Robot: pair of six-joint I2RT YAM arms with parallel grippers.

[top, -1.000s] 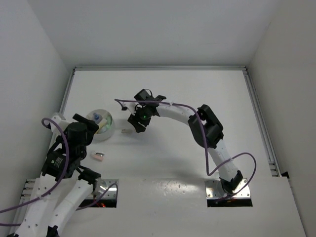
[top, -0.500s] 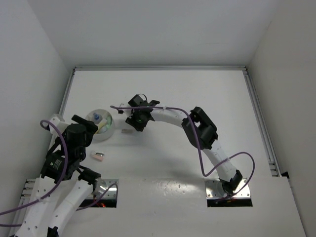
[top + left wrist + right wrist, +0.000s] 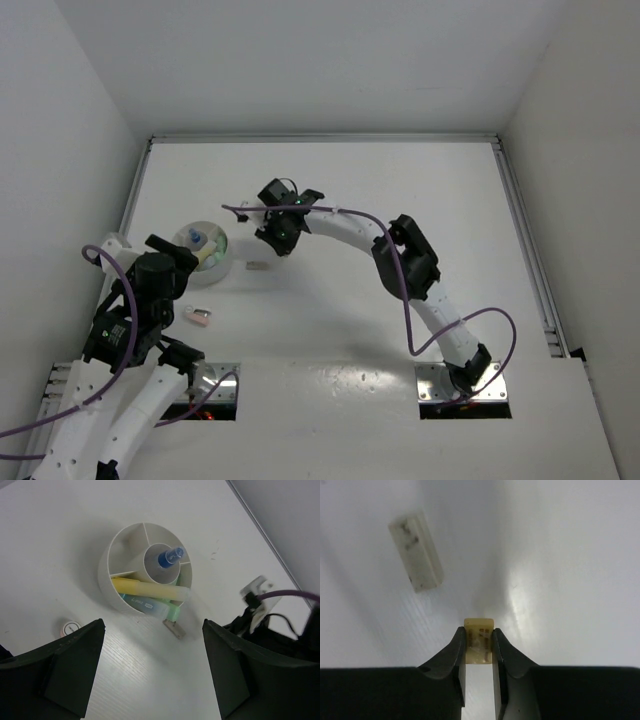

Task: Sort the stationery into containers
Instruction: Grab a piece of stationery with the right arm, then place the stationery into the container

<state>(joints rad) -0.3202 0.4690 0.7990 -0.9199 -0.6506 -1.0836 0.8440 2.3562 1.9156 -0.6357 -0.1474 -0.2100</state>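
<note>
The white round bowl (image 3: 190, 236) (image 3: 107, 565) has divided compartments and a middle cup. A clear blue-tipped pen (image 3: 169, 557) stands in the cup. A yellow marker (image 3: 150, 589), a blue marker (image 3: 142, 604) and a green marker (image 3: 173, 612) lie across its near side. A grey block (image 3: 256, 267) (image 3: 174, 628) (image 3: 416, 555) lies on the table beside the bowl. My right gripper (image 3: 274, 238) (image 3: 479, 647) is shut on a tan block (image 3: 479, 635), held above the table right of the bowl. My left gripper (image 3: 172, 272) (image 3: 150, 672) is open and empty, near the bowl.
A small pink item (image 3: 200, 317) (image 3: 70, 626) lies on the table in front of the bowl. The right arm's wrist and purple cable (image 3: 280, 597) show at the right of the left wrist view. Walls close in the table at left, back and right.
My right gripper has moved away from the grey block, a little toward the far side, with the tan block in it. The left arm has barely moved.
</note>
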